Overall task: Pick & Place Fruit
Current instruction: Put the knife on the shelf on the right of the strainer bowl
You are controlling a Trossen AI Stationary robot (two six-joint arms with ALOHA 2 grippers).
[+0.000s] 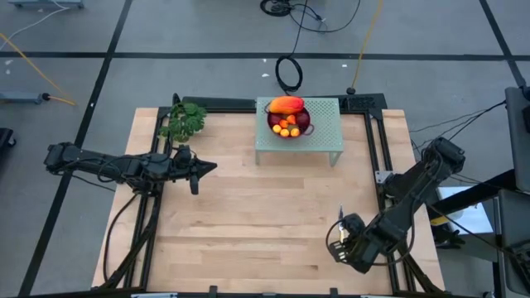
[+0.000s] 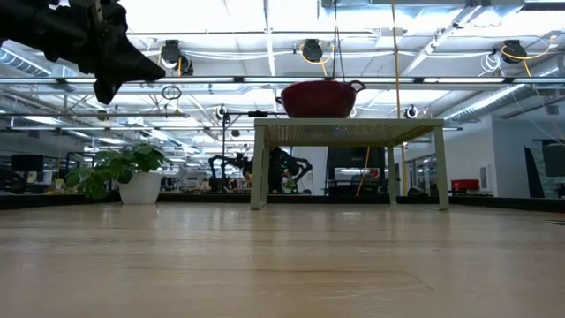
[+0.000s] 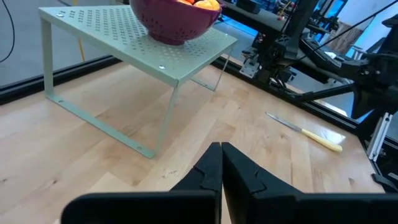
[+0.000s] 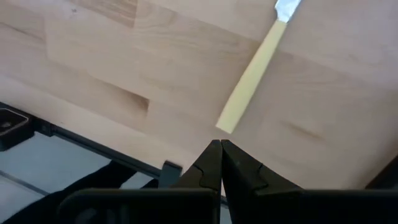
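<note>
Both hands shut & empty: left hand [image 1: 197, 173] left of the rack [image 1: 327, 136], right hand [image 1: 337, 246] well below it near knife [image 4: 255, 76]; fruit [image 1: 286, 117] in red bowl [image 2: 320, 98] atop rack.

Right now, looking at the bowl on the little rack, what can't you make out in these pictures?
- Low view: the fruit is hidden by the red bowl's wall.
- Left wrist view: the top edge cuts the bowl; only slivers of orange fruit show.
- High view: small orange pieces too tiny to count surely.
- Right wrist view: the knife blade is cut off by the top edge.
</note>
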